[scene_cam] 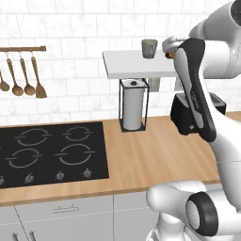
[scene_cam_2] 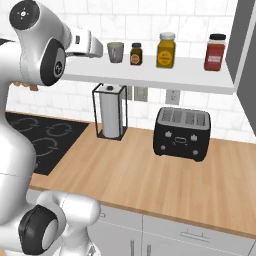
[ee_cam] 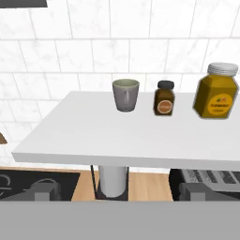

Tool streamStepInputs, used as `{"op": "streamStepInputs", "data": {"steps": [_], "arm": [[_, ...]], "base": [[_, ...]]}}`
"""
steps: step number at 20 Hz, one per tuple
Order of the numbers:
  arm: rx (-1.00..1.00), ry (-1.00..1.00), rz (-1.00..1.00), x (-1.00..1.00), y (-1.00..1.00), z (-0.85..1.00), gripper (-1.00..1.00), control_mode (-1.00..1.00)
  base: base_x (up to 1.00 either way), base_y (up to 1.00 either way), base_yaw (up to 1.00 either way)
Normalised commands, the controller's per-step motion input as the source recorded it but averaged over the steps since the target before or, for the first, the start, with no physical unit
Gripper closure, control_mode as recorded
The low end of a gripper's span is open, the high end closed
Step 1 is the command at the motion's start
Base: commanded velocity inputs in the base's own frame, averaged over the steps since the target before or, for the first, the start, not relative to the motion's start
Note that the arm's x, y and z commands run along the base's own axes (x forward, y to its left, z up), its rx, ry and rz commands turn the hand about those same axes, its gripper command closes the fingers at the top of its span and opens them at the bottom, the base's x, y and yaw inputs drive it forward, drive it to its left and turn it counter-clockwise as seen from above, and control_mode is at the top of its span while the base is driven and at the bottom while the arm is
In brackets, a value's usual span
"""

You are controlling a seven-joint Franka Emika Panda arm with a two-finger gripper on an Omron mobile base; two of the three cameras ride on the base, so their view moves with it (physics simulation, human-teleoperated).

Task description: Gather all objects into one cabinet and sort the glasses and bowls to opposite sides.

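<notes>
One small grey mug (ee_cam: 125, 95) stands upright near the left end of a white tiled-back shelf (ee_cam: 89, 136), its handle turned toward me. It also shows as the mug (scene_cam_2: 115, 51) and the mug (scene_cam: 149, 48). My gripper (ee_cam: 119, 191) is open and empty, with its fingertips (ee_cam: 44, 191) wide apart. It hovers in front of the shelf at shelf height, well short of the mug. The bowl is out of view. A dark grey cabinet panel (scene_cam_2: 246, 55) stands at the shelf's right end; the cabinet's inside is hidden.
Right of the mug on the shelf stand a small brown jar (ee_cam: 164, 98), a yellow jar (ee_cam: 215, 91) and a red jar (scene_cam_2: 215, 52). Below on the wooden counter are a paper towel holder (scene_cam_2: 111, 117), a black toaster (scene_cam_2: 182, 132) and a stovetop (scene_cam: 52, 150).
</notes>
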Motion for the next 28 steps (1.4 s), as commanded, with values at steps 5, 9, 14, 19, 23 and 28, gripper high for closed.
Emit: {"op": "streamStepInputs", "data": {"steps": [5,9,14,19,23,28], "arm": [[0.0,0.0,0.0,0.0,0.0,-0.17,-1.0,-1.0],[0.0,0.0,0.0,0.11,0.0,-0.03,-1.0,-1.0],[0.0,0.0,0.0,0.26,-0.01,0.0,-1.0,-1.0],[0.0,0.04,0.0,0.21,0.0,0.0,-1.0,-1.0],[0.0,0.04,-0.01,0.11,-0.02,0.0,-1.0,-1.0],[0.01,0.05,0.0,0.18,-0.11,0.0,-1.0,-1.0]], "base": [[0.0,0.0,0.0],[0.0,0.0,0.0],[0.0,0.0,0.0],[0.0,0.0,0.0],[0.0,0.0,0.0],[0.0,0.0,0.0]]}}
